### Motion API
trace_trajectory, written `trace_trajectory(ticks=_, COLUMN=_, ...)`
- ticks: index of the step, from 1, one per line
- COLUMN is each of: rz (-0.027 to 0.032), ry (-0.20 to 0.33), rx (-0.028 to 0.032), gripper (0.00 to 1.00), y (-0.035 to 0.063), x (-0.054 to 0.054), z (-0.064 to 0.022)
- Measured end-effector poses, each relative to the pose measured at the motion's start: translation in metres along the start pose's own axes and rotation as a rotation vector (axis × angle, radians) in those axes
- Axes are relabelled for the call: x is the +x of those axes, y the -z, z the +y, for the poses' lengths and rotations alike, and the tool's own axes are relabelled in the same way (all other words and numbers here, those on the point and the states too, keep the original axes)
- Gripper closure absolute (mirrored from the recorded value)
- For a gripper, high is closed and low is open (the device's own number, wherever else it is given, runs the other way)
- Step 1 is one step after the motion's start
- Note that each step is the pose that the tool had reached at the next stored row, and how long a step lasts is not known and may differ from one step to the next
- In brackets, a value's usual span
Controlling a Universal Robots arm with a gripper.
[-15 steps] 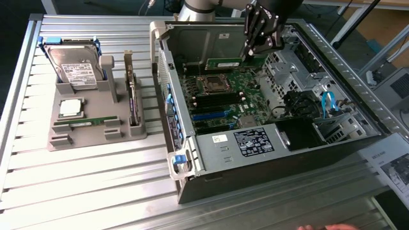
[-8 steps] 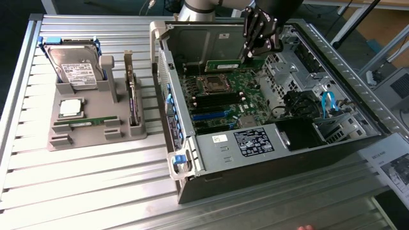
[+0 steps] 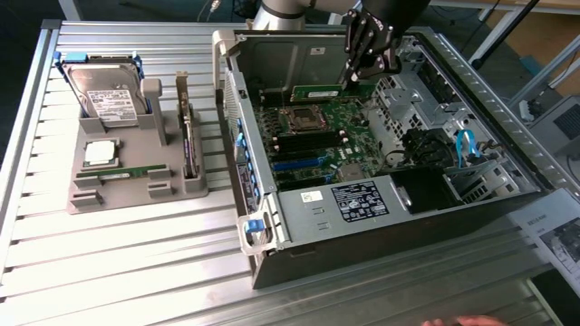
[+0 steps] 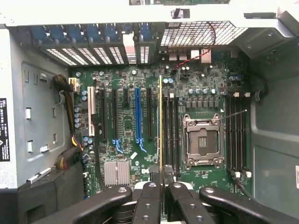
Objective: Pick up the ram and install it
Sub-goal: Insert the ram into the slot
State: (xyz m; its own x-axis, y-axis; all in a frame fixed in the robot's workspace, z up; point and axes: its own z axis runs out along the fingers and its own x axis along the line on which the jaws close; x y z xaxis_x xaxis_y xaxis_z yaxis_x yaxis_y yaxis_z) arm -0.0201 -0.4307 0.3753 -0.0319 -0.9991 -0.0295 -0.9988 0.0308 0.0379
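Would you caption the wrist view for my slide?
Gripper shut on the ram, held edge-on above the motherboard.

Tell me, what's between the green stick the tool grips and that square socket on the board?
Long black slots on the board, running alongside the ram and the socket; the wrist view shows this.

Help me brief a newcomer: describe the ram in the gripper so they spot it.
Start at the open computer case. Above its motherboard, the black gripper clamps the ram, a thin green stick held aloft, unlike the similar stick lying in the grey holder.
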Motion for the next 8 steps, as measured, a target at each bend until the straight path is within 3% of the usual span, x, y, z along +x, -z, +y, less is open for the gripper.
trace_trajectory(ticks=8, rz=0.0, ry=0.0, rx=0.0, gripper=0.88, y=-0.0078, x=0.0002, z=-0.0002)
